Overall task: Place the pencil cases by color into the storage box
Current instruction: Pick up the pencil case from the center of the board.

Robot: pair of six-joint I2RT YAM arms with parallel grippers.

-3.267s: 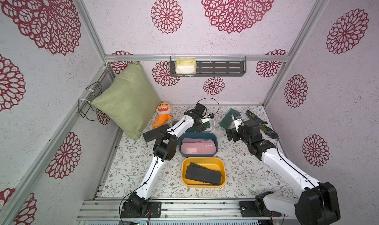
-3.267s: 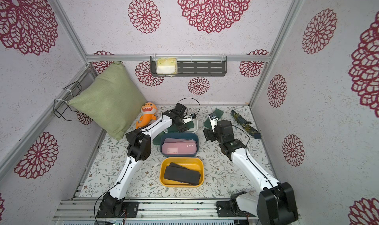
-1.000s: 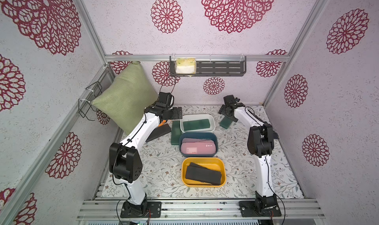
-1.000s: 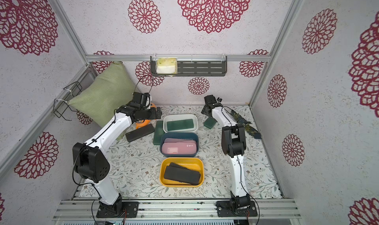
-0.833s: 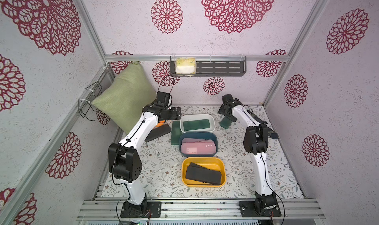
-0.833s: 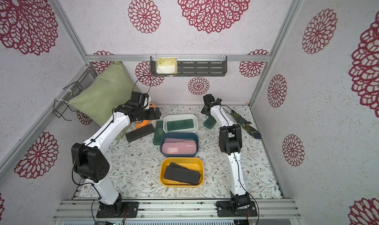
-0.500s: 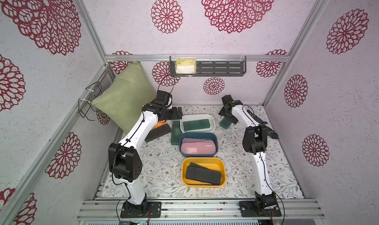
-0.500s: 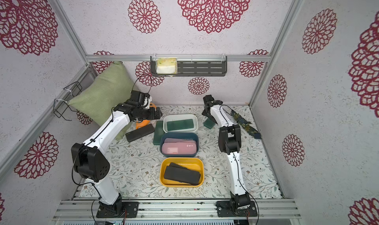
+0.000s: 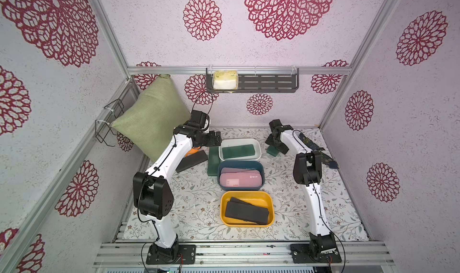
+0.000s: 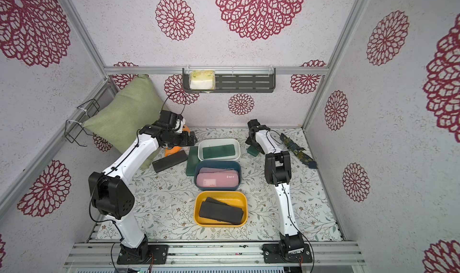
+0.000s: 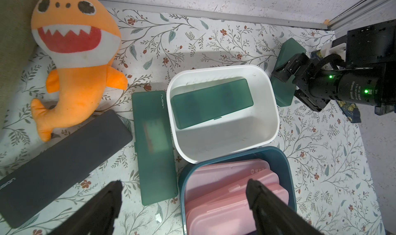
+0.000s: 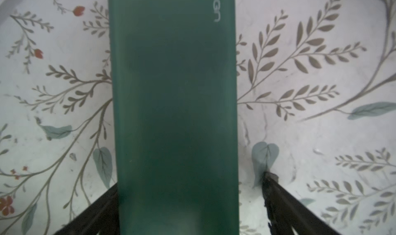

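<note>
The right gripper (image 12: 189,180) hangs open astride a green case (image 12: 173,83) on the mat (image 9: 280,183) beside the white bin (image 9: 239,140). The case's long axis runs between its fingers. The left gripper (image 11: 183,182), also open, is farther.

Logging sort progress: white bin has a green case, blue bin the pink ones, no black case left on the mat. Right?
No: one black case lies on the mat beside the shark plush, clear in the left wrist view. The rest holds.

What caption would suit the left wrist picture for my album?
Open left claw looking down on a green pencil case beside the white bin, pink cases in the blue bin.
</note>
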